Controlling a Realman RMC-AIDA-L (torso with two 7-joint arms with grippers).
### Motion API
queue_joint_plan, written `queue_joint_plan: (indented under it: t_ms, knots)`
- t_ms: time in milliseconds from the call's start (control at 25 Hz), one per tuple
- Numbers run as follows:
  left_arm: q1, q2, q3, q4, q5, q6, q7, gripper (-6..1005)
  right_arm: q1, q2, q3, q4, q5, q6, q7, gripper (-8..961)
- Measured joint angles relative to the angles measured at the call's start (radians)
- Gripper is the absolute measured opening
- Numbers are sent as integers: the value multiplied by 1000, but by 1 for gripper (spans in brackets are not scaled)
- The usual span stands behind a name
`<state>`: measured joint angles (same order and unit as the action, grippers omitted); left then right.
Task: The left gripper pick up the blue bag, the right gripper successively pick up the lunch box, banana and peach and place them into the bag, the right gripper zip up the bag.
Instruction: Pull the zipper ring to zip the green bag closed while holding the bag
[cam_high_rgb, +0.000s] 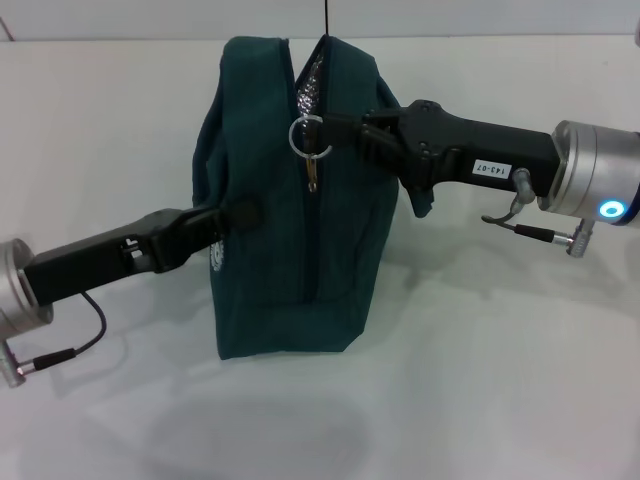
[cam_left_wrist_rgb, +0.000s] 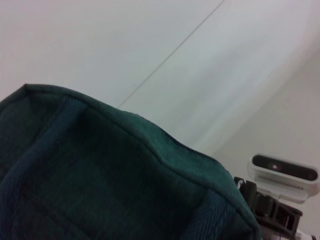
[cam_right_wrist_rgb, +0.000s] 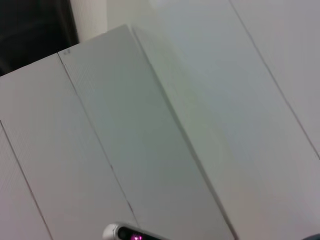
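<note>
The blue-green bag (cam_high_rgb: 280, 220) stands upright on the white table (cam_high_rgb: 500, 380). Its zipper runs down the side facing me and gapes near the top, showing silver lining (cam_high_rgb: 306, 92). My left gripper (cam_high_rgb: 238, 213) is shut on the bag's left side wall. My right gripper (cam_high_rgb: 332, 130) reaches in from the right and is shut on the zipper pull ring (cam_high_rgb: 307, 136), with a gold tab (cam_high_rgb: 312, 172) hanging below. The bag's fabric fills the lower left wrist view (cam_left_wrist_rgb: 100, 175). Lunch box, banana and peach are out of view.
The table's far edge meets a pale wall (cam_high_rgb: 120, 25) behind the bag. The left wrist view shows a camera unit (cam_left_wrist_rgb: 284, 175) beyond the bag. The right wrist view shows mostly white panels (cam_right_wrist_rgb: 175, 125).
</note>
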<state>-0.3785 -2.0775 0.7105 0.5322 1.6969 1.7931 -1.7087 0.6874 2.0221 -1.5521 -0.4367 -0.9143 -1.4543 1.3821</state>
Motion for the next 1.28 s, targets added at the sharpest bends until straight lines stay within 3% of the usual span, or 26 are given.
queue_joint_plan:
  t_ms: [1280]
  knots:
    - [1,-2,24,-32,46,21,23,53,6,-6,69,-3,0,-16,49,1]
